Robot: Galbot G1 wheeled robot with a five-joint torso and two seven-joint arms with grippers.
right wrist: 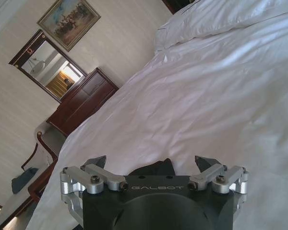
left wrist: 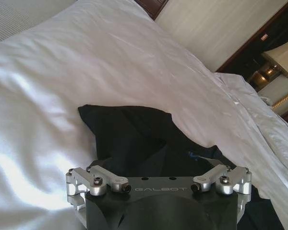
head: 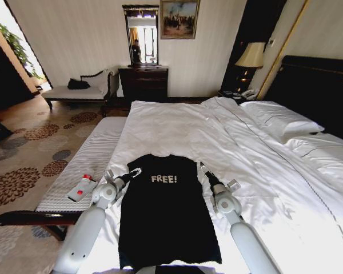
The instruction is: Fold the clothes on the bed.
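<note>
Jaws wide apart on both sides, nothing held. Left gripper point(head: 131, 173) low at the left shoulder corner of the black short-sleeved cotton T-shirt with white "FREE!" lettering point(head: 166, 220); from the left wrist view point(left wrist: 158, 167), black cloth directly ahead of and beneath the open jaws, a dark folded sleeve lobe point(left wrist: 120, 124) poking out onto the sheet. Right gripper point(head: 204, 169) at the opposite shoulder corner; from the right wrist view point(right wrist: 153, 165), just a small hump of black fabric point(right wrist: 156, 168) between the spread fingertips point(right wrist: 206, 164), white bedding beyond.

Shirt flat, chest up, sleeves apparently tucked in, so a long narrow rectangle. Long axis straight away from the robot: hem nearest, collar farthest, toward the far edge of the very large bed with white rumpled duvet point(head: 217, 131). Placed at the near edge of the bed, between the two arms.

Both grippers about equally close, one per top corner, symmetric across the long axis. Likely step: pinching the left side edge near the shoulder for a fold inward toward that axis. Grip not yet made.
</note>
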